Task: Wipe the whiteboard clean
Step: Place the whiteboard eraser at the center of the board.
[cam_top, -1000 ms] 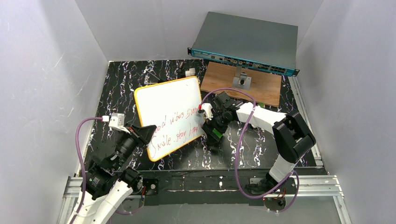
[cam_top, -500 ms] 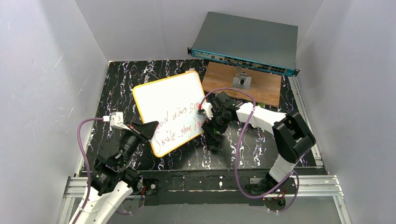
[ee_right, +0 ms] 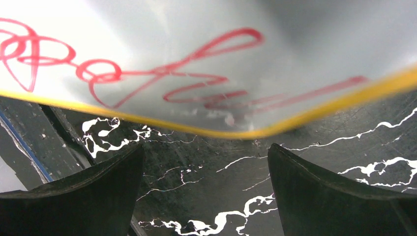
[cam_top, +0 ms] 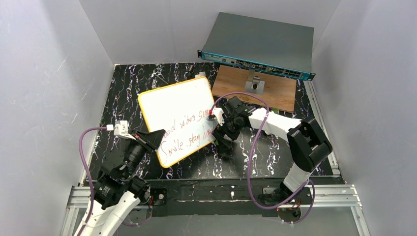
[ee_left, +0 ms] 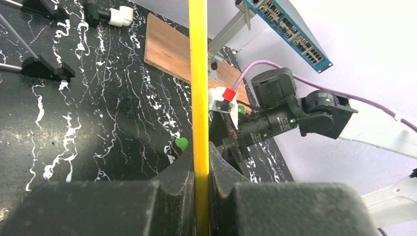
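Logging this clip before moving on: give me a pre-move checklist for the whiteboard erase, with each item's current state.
1. Left gripper gripping the whiteboard: ok, shut on its yellow frame.
2. Right gripper carrying something to wipe with: not ok, jaws wide, nothing between them.
3. Right gripper close to the writing: ok, at the board's near right corner.
4. Board wiped: not ok, red handwriting covers its near half.
5. Board lying flat on the table: not ok, held up off it by the left gripper.

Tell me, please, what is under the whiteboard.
Under the raised corner of the whiteboard, the right wrist view shows black marbled table. From above, the board covers the rest, so what lies there cannot be seen.
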Controlling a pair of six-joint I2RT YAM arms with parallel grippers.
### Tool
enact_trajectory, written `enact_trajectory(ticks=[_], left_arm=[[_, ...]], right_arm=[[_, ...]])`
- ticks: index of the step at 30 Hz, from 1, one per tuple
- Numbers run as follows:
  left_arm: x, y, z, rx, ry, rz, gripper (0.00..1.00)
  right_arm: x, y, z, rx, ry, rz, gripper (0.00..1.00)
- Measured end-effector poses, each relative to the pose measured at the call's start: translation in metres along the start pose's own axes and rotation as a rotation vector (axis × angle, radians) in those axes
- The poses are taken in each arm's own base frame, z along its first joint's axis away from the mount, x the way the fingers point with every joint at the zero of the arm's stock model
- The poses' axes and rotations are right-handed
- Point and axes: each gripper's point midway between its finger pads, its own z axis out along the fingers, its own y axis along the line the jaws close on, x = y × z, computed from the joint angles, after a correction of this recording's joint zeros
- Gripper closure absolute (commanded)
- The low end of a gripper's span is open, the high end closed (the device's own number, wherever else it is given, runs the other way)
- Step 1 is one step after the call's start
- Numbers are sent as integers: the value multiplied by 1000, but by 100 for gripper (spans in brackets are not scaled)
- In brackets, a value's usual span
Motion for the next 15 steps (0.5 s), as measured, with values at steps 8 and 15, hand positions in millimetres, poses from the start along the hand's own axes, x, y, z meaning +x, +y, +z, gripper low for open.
enact_trajectory(ticks=[8,15], left_arm=[[7,7,-4,-20,32,44,100],[16,-16,-1,82,150,146,100]], right_arm=[[-2,8,-39,-94,-70,-36,2],[-9,48,-129,-150,-251,-219,2]])
